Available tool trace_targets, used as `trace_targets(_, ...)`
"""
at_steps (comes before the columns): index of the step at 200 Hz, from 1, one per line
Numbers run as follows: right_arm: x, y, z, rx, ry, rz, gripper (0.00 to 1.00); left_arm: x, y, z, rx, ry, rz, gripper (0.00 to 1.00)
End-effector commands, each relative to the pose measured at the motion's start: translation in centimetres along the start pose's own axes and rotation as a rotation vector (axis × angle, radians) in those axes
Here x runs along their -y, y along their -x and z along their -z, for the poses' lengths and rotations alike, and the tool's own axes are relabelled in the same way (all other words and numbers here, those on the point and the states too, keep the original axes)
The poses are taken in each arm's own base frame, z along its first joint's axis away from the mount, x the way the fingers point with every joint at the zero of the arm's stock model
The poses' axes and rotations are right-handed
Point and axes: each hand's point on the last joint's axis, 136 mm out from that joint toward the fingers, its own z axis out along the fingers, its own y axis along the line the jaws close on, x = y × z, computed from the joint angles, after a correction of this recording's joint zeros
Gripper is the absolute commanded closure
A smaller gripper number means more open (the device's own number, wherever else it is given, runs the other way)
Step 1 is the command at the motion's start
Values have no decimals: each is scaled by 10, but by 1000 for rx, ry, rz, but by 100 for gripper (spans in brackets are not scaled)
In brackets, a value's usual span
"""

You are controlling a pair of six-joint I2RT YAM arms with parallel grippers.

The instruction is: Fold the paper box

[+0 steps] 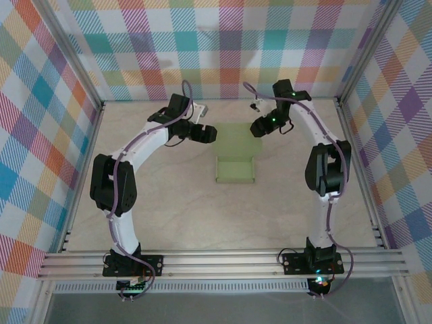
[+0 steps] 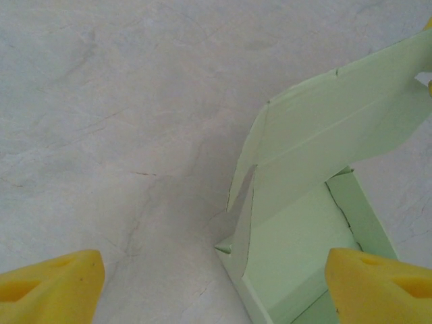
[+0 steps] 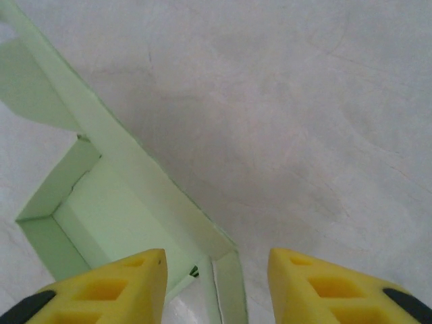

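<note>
The paper box point(image 1: 235, 162) is pale green card lying mid-table, its shallow tray nearest me and its lid panel stretching away behind it. My left gripper point(image 1: 206, 133) hovers at the lid's left edge. In the left wrist view it point(image 2: 216, 293) is open wide, the tray corner and raised lid point(image 2: 337, 128) lying toward its right fingertip point(image 2: 378, 283). My right gripper point(image 1: 259, 127) is at the lid's right edge. In the right wrist view it point(image 3: 216, 283) is open, with the box's point(image 3: 115, 202) corner flap between the yellow fingertips point(image 3: 118, 287), touching neither.
The beige marbled table point(image 1: 169, 202) is fenced by plaid walls on three sides. An aluminium rail point(image 1: 223, 260) carrying both arm bases runs along the near edge. Bare tabletop lies left and right of the box.
</note>
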Motion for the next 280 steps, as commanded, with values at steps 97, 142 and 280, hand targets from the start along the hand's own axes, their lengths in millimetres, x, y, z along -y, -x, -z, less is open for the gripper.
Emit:
trace_targets(97, -6, -14, 0, -76, 42, 33, 95, 4, 3, 0, -13, -32, -31, 15)
trace_targets(142, -5, -12, 3, -69, -1, 69, 100, 3, 5, -3, -21, -21, -51, 15)
trace_targets(280, -8, -4, 11, -52, -43, 61, 100, 21, -11, -34, -190, -22, -148, 62)
